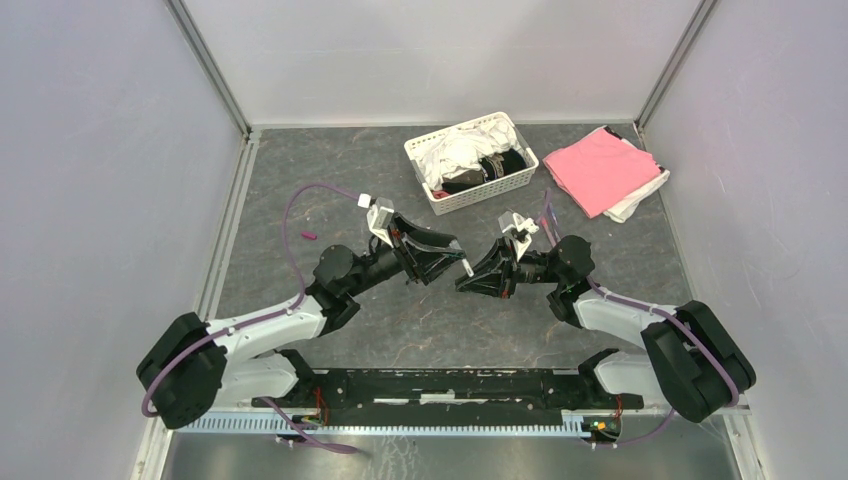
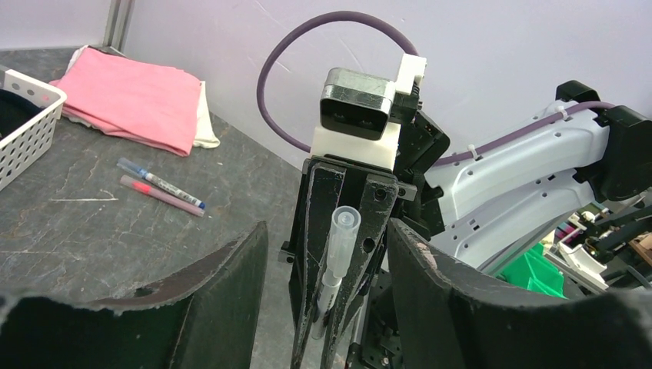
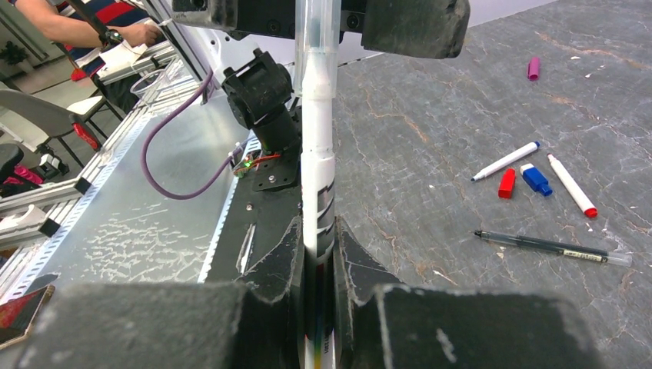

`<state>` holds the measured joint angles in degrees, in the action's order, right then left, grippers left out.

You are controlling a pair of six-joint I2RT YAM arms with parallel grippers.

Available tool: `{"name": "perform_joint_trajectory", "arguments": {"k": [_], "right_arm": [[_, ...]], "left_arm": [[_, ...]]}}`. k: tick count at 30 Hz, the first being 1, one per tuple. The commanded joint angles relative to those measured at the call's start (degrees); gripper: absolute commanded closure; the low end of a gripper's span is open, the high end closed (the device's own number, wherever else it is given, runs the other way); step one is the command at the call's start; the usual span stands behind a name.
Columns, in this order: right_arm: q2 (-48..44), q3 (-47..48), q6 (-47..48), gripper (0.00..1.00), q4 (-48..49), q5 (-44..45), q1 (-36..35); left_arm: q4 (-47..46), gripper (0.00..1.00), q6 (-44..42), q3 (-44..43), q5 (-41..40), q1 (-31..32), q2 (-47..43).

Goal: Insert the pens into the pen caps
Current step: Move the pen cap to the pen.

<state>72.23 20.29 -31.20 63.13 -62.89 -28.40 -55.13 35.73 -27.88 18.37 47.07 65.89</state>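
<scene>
Step in hand: capping the held pen [image 3: 317,154] in mid-air, where the two arms meet at the centre of the top view.
Right side: the right gripper [image 3: 317,240] has its fingers clamped on the pen's lower barrel. The pen stands upright up the middle of the right wrist view.
Left side: the left gripper [image 1: 450,258] has its fingers [image 2: 231,284] apart, one on each side of the pen's top and not touching it.
Pen top: the clear end [image 2: 344,223] is wider than the barrel. I cannot tell whether it is a seated cap or part of the pen.
Doing it well: centre the left jaws on the pen's axis, close squarely, and push straight along the barrel. The right grip must not let the pen slide or tilt.
Loose pens, right of the right wrist view: blue-tipped pen [image 3: 505,161], red-ended pen [image 3: 571,184], dark pen [image 3: 553,247].
Loose pens, left of the left wrist view: two more pens [image 2: 161,184] lying side by side.
Caps on the table: red cap [image 3: 507,183] touching blue cap [image 3: 536,178]; magenta cap [image 3: 533,68] at the upper right, well apart.
Around: white basket [image 1: 500,185] and pink cloth [image 1: 600,170], at the top of the top view.
In the way: nothing lies between the grippers. The likely risk is the two sets of fingers knocking each other, since they are so near.
</scene>
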Motion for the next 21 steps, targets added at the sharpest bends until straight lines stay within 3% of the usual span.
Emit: {"name": "perform_joint_trajectory", "arguments": {"k": [1, 12, 17, 21], "right_arm": [[0.3, 1.1, 0.5, 1.00, 1.9, -0.7, -0.3], [0.3, 1.2, 0.5, 1.00, 1.6, -0.9, -0.3], [0.4, 1.2, 0.5, 1.00, 1.6, -0.9, -0.3], [0.3, 1.2, 0.5, 1.00, 1.5, -0.9, -0.3]], "left_arm": [[-3.3, 0.36, 1.4, -2.0, 0.7, 0.3, 0.3], [-2.5, 0.40, 1.7, -2.0, -0.7, 0.3, -0.1], [-2.3, 0.47, 1.8, -2.3, -0.3, 0.3, 0.1], [-1.9, 0.62, 1.8, -2.6, 0.0, 0.3, 0.5]]}}
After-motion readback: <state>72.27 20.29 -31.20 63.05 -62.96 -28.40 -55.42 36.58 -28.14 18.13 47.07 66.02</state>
